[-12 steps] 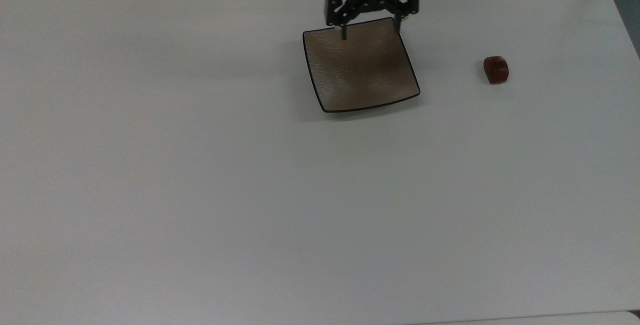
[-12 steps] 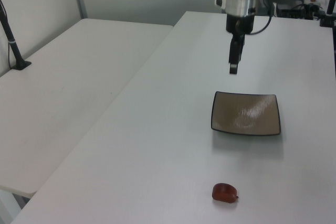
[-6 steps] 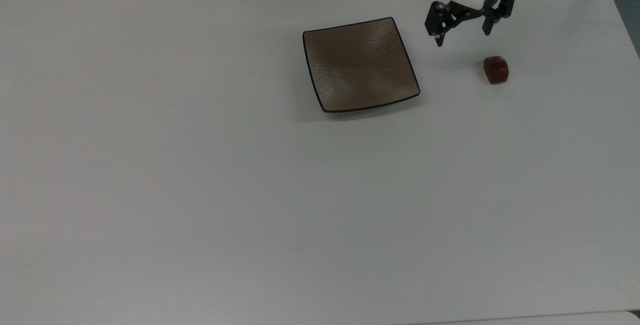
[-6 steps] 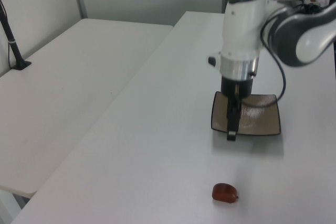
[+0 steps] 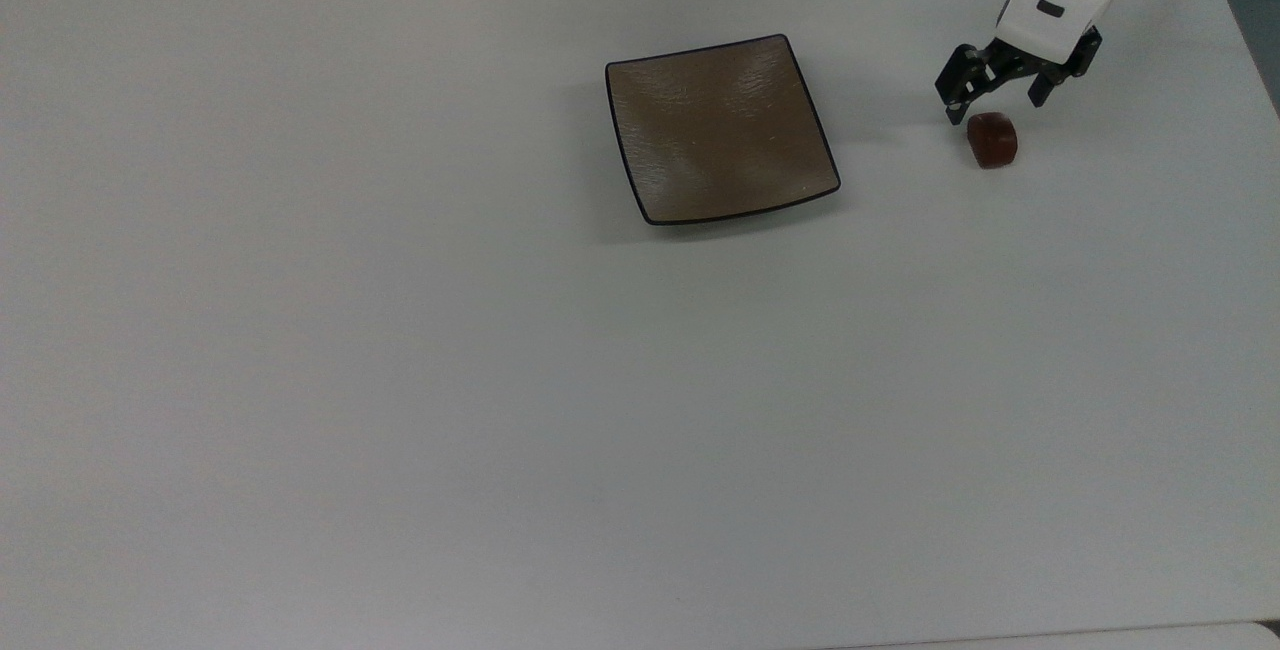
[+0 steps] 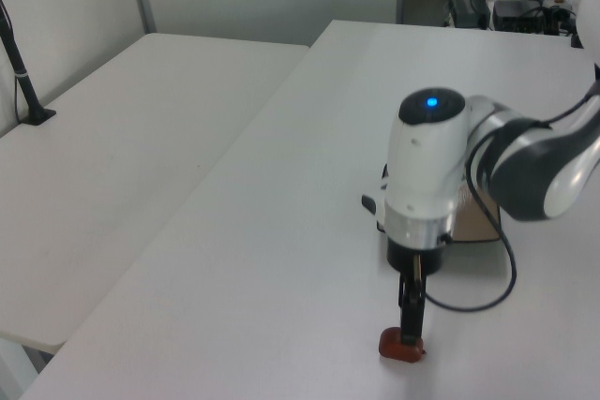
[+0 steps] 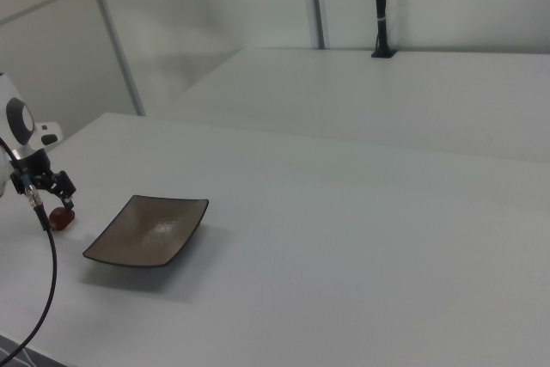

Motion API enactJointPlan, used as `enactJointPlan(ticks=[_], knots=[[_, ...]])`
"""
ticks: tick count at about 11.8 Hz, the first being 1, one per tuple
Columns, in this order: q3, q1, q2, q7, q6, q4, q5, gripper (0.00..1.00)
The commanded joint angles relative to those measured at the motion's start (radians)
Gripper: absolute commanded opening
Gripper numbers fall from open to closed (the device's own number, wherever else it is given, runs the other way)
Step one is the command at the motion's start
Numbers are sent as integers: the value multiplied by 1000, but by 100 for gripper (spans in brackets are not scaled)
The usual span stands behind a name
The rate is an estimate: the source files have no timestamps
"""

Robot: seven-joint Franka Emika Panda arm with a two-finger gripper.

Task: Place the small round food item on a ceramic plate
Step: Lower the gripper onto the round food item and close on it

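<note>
Gripper (image 5: 996, 103) hangs spread open and empty just above the food item (image 5: 992, 140), its 2 fingers (image 5: 955, 101) apart on either side of the lump's upper edge in the top view. The item sits on the white table (image 5: 400, 380), well apart from the plate (image 5: 720, 128), which lies bare to the top view's left. In the left view the gripper (image 6: 410, 323) partly hides the plate (image 6: 472, 225).

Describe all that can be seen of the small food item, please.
The food item is a small reddish-brown rounded lump, smooth and slightly glossy. It lies on the white table, well apart from the plate, on the top view's right. The open gripper hangs close over it; contact cannot be told.
</note>
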Motion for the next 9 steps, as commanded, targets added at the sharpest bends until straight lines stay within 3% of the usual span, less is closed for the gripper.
enactJointPlan(ticks=[1,2,3,4,5,9], knots=[[8,18,115,79,48,82,-55,100],[12,18,133,105,54,88,-99,96],[23,17,144,128,54,90,-148,49],[23,14,144,156,57,91,-153,8],[25,9,144,162,62,91,-151,0],[29,-11,111,159,50,87,-151,2]])
